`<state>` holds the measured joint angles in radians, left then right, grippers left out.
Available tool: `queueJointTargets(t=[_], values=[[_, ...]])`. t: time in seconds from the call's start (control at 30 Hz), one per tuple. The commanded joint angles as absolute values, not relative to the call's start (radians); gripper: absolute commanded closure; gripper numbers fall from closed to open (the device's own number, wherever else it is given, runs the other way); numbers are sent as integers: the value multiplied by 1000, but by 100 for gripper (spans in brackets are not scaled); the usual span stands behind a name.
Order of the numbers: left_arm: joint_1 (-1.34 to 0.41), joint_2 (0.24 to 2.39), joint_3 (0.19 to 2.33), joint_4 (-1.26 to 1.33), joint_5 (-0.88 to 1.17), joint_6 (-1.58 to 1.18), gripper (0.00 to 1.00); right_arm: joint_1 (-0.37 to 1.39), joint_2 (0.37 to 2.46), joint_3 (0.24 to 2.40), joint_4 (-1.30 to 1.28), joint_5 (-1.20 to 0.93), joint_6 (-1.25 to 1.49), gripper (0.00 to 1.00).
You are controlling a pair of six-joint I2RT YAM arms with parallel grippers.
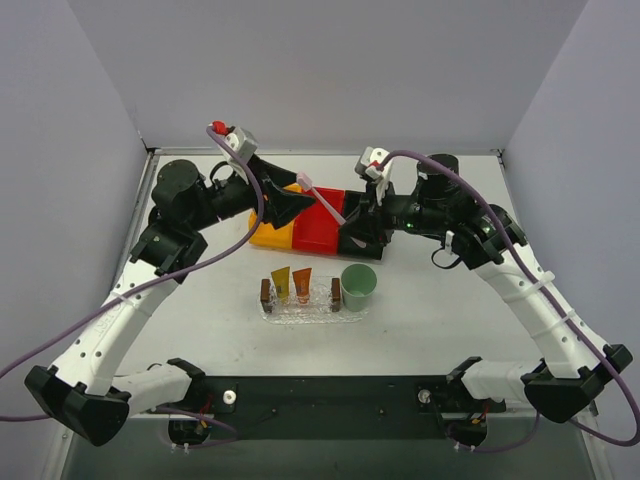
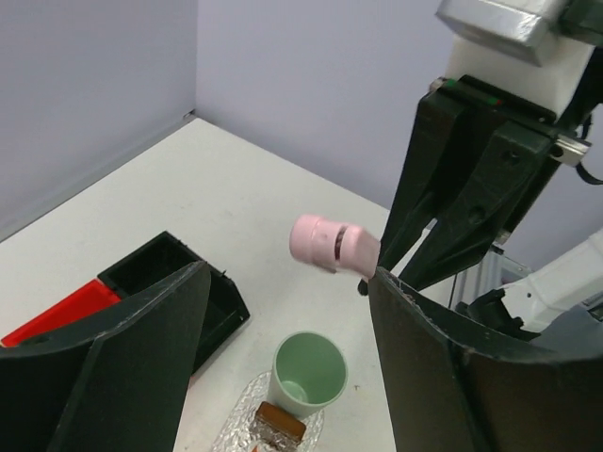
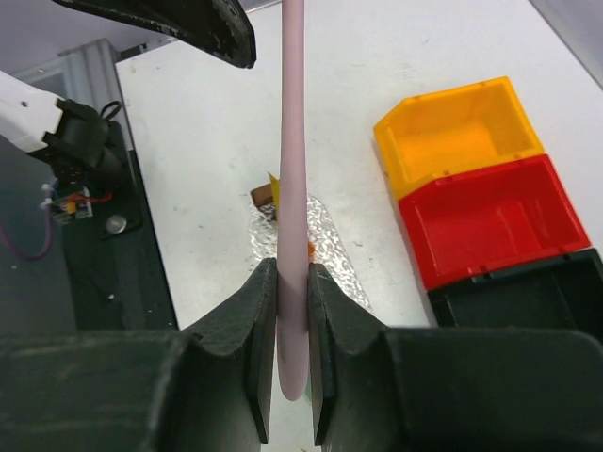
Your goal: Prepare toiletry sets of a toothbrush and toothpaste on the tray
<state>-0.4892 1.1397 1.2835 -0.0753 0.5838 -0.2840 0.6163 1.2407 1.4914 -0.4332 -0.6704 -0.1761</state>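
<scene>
The thin, pale pink plastic toothbrush [image 3: 294, 169] is a smooth straight stick with a small rounded pink head. It is held above the far red rectangular plastic bin [image 1: 312, 232], pinched at its handle end by the right gripper [image 3: 292, 320]. The left gripper [image 2: 290, 273] is spread wide, close to the head.

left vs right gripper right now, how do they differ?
The left gripper is open, holding nothing; the right gripper is shut on the handle of the thin pale pink toothbrush. The left gripper hovers by the brush's pink head; the right gripper pinches the opposite end. Both are black and two-fingered.
</scene>
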Motion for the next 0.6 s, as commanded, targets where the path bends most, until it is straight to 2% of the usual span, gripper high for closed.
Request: queueJointTargets(t=[0.0, 0.17, 0.4, 0.57], values=[[-482, 1154, 1269, 138, 734, -388, 22, 608, 1255, 1511, -376, -810, -109, 100], [-480, 1157, 1230, 227, 788, -440, 23, 583, 1258, 1488, -338, -868, -68, 100], [-472, 1158, 1213, 290, 819, -483, 42, 566, 1261, 1465, -301, -903, -38, 100], [-465, 1160, 1198, 357, 847, -538, 46, 565, 1262, 1451, -285, -914, -32, 100]])
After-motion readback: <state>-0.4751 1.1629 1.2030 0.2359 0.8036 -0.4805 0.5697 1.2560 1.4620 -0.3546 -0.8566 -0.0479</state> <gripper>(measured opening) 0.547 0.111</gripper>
